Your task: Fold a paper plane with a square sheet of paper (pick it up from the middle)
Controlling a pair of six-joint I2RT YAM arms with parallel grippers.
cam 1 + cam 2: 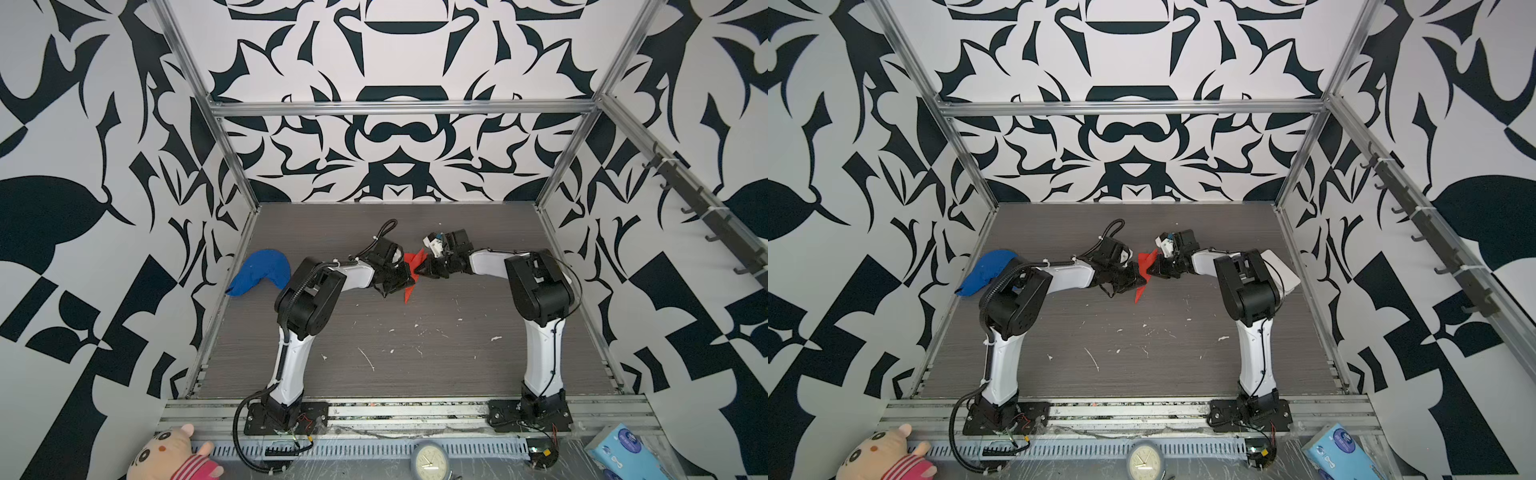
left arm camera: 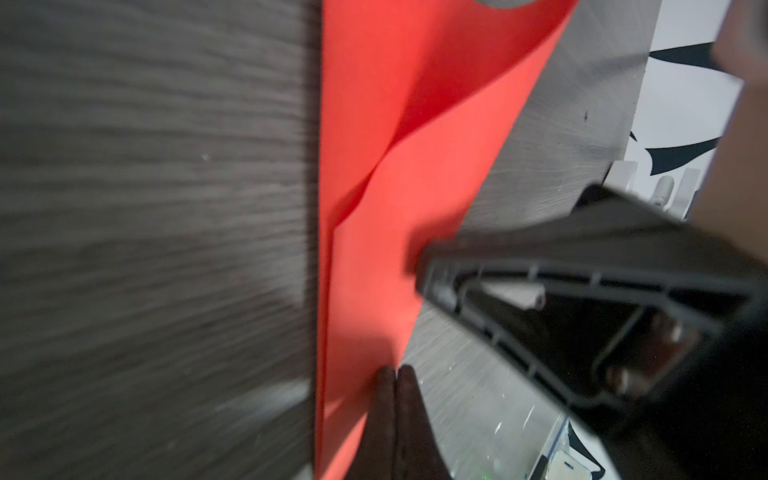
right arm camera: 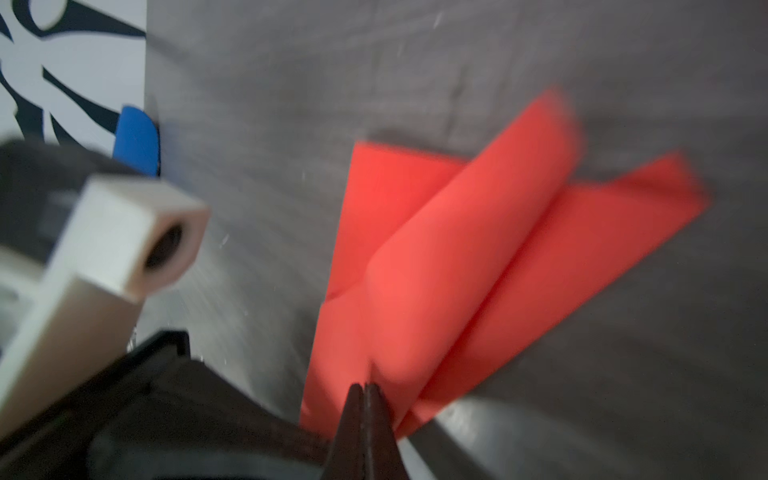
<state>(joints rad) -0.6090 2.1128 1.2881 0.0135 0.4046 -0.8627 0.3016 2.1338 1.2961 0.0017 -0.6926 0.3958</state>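
Pinched shut in its wrist view, the right gripper (image 3: 365,388) holds the red paper plane (image 3: 457,270), already creased into layered wings, above the table (image 1: 415,353) middle, the left gripper (image 2: 395,372) likewise closed on its edge, so probably only final shaping remains

top views: high front, both whole table (image 1: 415,365) | wrists: close, seemingly downward

- No word, brand or number can be read clearly in any view.
- The clock (image 1: 428,461) has a dial, but its marks are too small to read.
- The blue packet (image 1: 623,451) carries print that is too blurred to read.
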